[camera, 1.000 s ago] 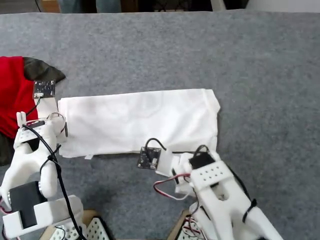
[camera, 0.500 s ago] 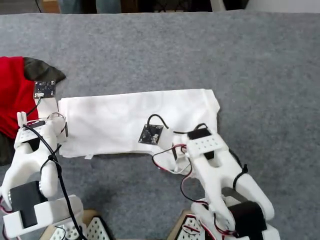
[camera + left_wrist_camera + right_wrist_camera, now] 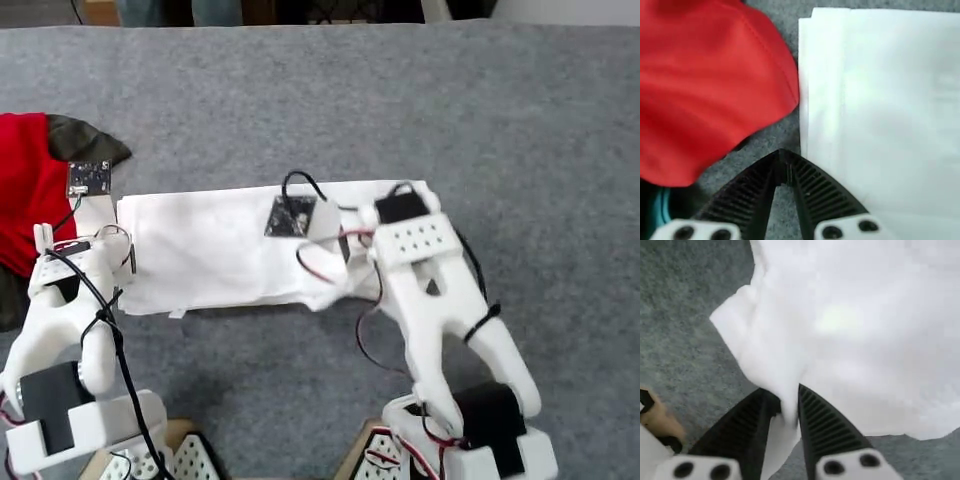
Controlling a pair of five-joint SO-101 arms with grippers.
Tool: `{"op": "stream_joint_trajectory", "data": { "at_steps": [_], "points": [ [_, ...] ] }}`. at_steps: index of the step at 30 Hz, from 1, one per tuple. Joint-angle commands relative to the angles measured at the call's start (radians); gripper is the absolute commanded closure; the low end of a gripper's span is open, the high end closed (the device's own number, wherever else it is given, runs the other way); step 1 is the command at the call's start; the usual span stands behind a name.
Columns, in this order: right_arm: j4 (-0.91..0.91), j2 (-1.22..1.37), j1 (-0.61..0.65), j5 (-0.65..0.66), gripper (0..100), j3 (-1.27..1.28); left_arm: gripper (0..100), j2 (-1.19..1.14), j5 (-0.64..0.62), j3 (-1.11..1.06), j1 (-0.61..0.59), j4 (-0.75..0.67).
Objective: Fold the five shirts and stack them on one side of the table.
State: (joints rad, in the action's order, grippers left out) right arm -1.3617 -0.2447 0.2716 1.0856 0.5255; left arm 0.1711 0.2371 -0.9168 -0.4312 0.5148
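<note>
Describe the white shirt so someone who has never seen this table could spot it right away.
On the grey cloth-covered table, look at the middle. The white fabric shirt lies there as a long folded strip, one edge pinched in the right claw. It is the only white cloth; the red fabric garment beside it sits at the left edge.

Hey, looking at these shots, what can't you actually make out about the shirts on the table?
- High view: the right arm covers the white shirt's near right corner.
- High view: the picture's edge cuts off the red shirt and the dark cloth beside it, so the pile cannot be counted.
- Left wrist view: a teal thing by the left gripper is cut off and unidentifiable.
</note>
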Motion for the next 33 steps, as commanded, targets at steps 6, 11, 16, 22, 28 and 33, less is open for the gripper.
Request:
{"op": "stream_joint_trajectory", "data": {
  "at_steps": [6,11,16,22,28,33],
  "points": [
    [-0.015,0.298,-0.006,0.155,98.2,-0.320,97,-0.035,-0.011,0.058,0.010,-0.006],
    [-0.023,0.466,-0.005,0.210,97.7,-0.449,97,-0.035,-0.011,0.058,0.010,-0.006],
    [-0.015,0.519,-0.006,0.193,84.1,-0.503,97,-0.035,-0.011,0.058,0.010,-0.006],
    [0.029,0.518,-0.015,0.060,72.3,-0.593,97,-0.035,-0.011,0.056,0.010,-0.005],
    [-0.115,0.518,-0.074,-0.095,78.7,-0.719,97,-0.035,-0.011,0.056,0.007,-0.005],
    [-0.342,0.516,-0.098,-0.098,95.9,-0.739,97,-0.035,-0.011,0.056,0.005,-0.005]
  ]
}}
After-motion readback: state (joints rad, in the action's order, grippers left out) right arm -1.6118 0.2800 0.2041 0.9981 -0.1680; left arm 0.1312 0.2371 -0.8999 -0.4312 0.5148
